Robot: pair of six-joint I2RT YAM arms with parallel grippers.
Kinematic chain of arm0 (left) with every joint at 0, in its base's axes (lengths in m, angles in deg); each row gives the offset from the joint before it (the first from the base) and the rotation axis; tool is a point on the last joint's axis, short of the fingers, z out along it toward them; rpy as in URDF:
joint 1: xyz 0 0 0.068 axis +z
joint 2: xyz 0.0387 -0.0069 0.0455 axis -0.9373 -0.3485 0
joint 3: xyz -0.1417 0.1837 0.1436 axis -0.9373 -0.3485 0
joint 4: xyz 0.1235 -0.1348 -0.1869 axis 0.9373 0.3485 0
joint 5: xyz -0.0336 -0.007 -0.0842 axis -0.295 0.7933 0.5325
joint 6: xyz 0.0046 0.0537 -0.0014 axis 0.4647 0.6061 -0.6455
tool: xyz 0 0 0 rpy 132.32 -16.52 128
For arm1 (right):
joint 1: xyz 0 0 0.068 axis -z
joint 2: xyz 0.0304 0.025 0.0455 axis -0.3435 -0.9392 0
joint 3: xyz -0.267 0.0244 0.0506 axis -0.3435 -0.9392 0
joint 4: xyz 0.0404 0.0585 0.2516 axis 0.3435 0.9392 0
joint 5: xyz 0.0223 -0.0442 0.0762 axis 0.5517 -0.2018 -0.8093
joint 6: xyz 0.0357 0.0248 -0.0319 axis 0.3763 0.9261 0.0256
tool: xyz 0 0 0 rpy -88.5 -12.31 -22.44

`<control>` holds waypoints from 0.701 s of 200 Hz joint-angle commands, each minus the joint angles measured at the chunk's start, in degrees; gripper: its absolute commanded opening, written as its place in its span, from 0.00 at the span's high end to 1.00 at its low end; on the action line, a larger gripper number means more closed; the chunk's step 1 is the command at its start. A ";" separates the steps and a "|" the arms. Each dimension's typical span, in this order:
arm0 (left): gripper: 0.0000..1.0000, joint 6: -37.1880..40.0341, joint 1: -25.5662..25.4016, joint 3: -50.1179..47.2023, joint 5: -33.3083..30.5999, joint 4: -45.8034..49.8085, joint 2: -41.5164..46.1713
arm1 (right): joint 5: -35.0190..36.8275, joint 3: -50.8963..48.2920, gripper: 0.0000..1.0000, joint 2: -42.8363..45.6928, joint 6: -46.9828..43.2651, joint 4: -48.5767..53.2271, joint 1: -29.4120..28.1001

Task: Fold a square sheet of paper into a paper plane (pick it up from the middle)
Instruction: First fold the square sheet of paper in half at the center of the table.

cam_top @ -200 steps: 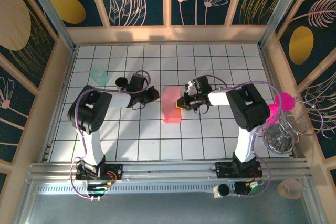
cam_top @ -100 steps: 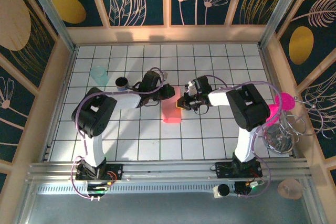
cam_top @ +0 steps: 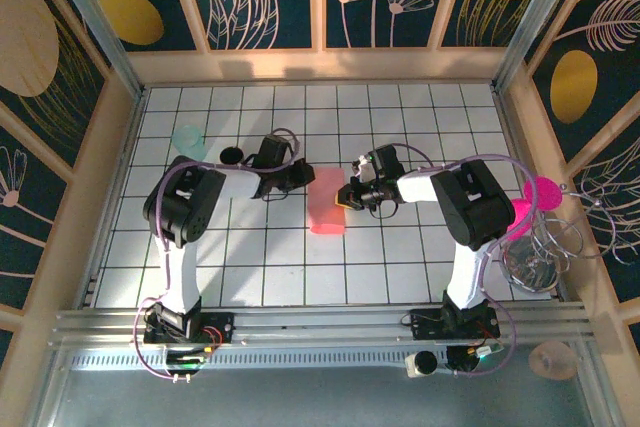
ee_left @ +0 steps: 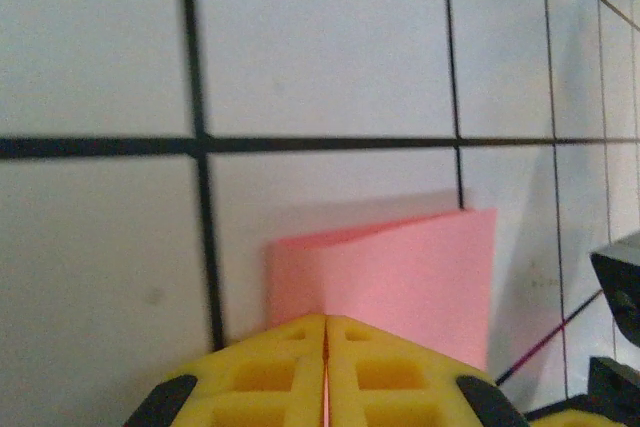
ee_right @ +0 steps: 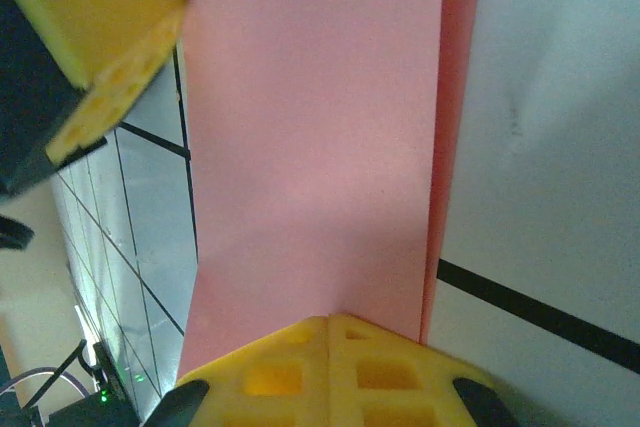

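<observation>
Salmon-pink paper sheet (cam_top: 326, 211), thin and folded into a long narrow strip, lies flat in the middle of the white tiled table with black lines (cam_top: 400, 267). Its long way runs from my side of the table toward the far wall. One short end faces the far wall and the other faces my arm bases. The strip sits straight along the tile lines. It has no pointed nose.

My left gripper (cam_top: 300, 175) is at the far left corner of the strip. Seen from my left wrist, my left gripper (ee_left: 325, 322) has its two yellow fingers pressed tight together. The pink sheet (ee_left: 400, 267) spreads out just past the tips, and a thin pink line shows in the slit between them, as I slide them over the paper to press the fold.

My right gripper (cam_top: 346, 193) is at the right long edge of the strip, about midway along it. Seen from my right wrist, my right gripper (ee_right: 330, 325) is squeezed shut too, and the sheet (ee_right: 310, 147) runs right into the tips, so it is pinched on that edge. A darker pink layer peeks out along one side. One yellow finger (ee_right: 100, 37) of my left gripper shows across the paper.

A clear teal cup (cam_top: 187, 139) and a small black cup (cam_top: 231, 156) stand to the left, well apart from the paper. A round magenta disc (cam_top: 543, 192) is far to the right.
</observation>
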 commanded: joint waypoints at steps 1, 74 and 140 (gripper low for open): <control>0.90 4.56 2.54 2.28 -5.28 6.25 -2.18 | 21.93 -7.06 1.00 -11.63 -2.31 11.38 -0.24; 0.89 5.84 -1.47 4.55 -1.62 8.16 5.65 | 21.58 -6.93 1.00 -11.57 -2.17 10.99 -0.23; 0.89 2.89 -5.25 9.39 -1.39 7.02 -2.73 | 21.66 -6.84 1.00 -12.22 -2.17 10.77 -0.28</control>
